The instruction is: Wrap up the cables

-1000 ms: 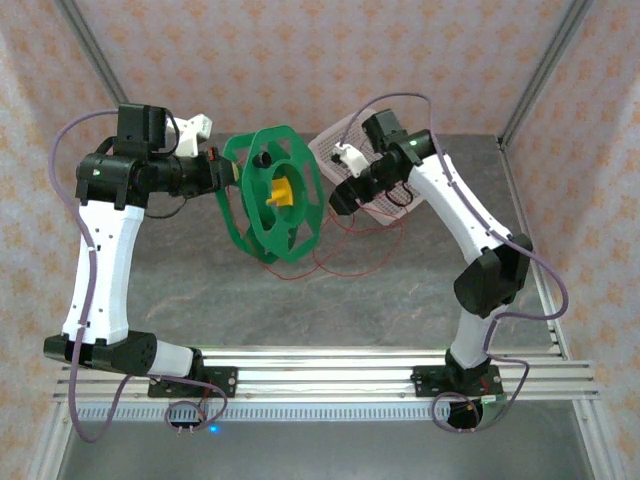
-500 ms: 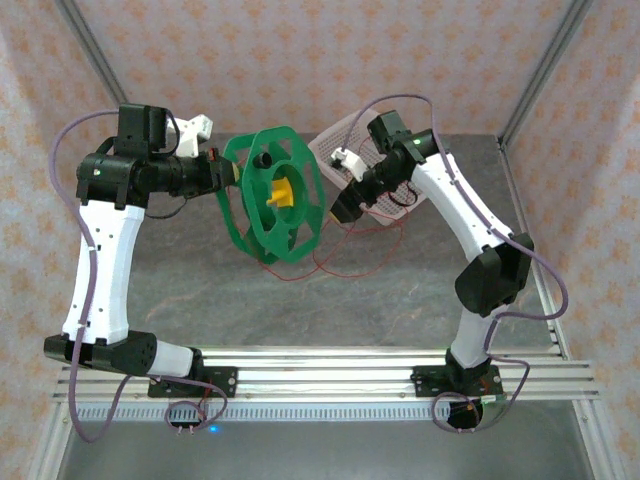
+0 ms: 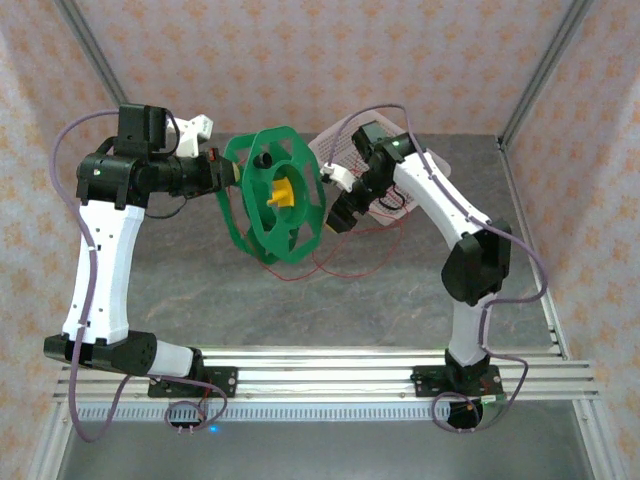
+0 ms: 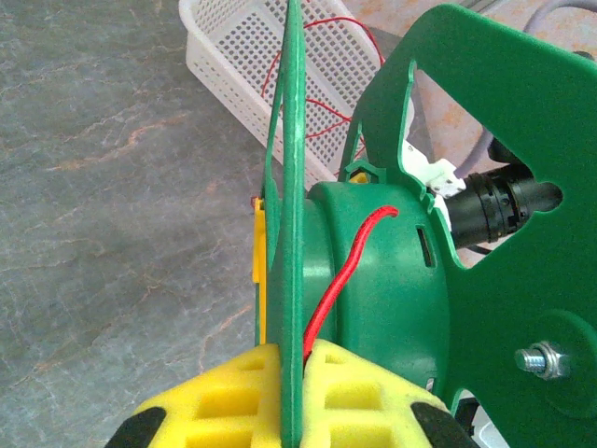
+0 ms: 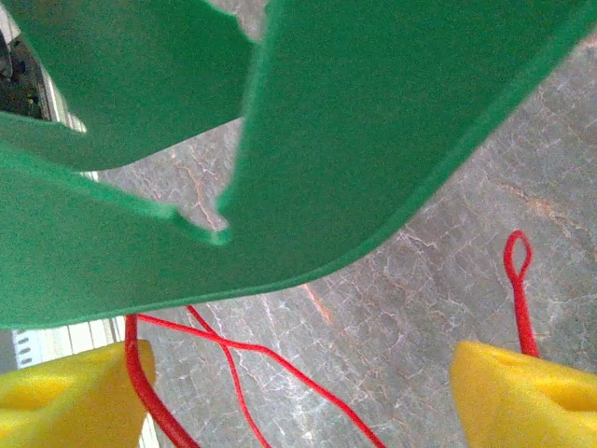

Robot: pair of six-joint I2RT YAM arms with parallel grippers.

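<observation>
Left pincer (image 4: pixel 289 397) clamps the green plastic spool (image 4: pixel 373 252) by its flange; right pincer (image 5: pixel 298 401) gapes wide just beside that spool. Thin red wire cables (image 5: pixel 244 350) trail slack across the grey stone-look worktop (image 5: pixel 420 280) between its pads (image 5: pixel 522 392). They look light, floppy, likely slippery; pinch one strand close by.

Left arm (image 3: pixel 100 250) and right arm (image 3: pixel 440 200) raised, wrists inward (toward each other).
The left gripper (image 4: pixel 284 373) is clamped on a reel (image 4: pixel 373 280) rim; the right gripper (image 5: pixel 298 392) is angled downward, fingers spread wide.
</observation>
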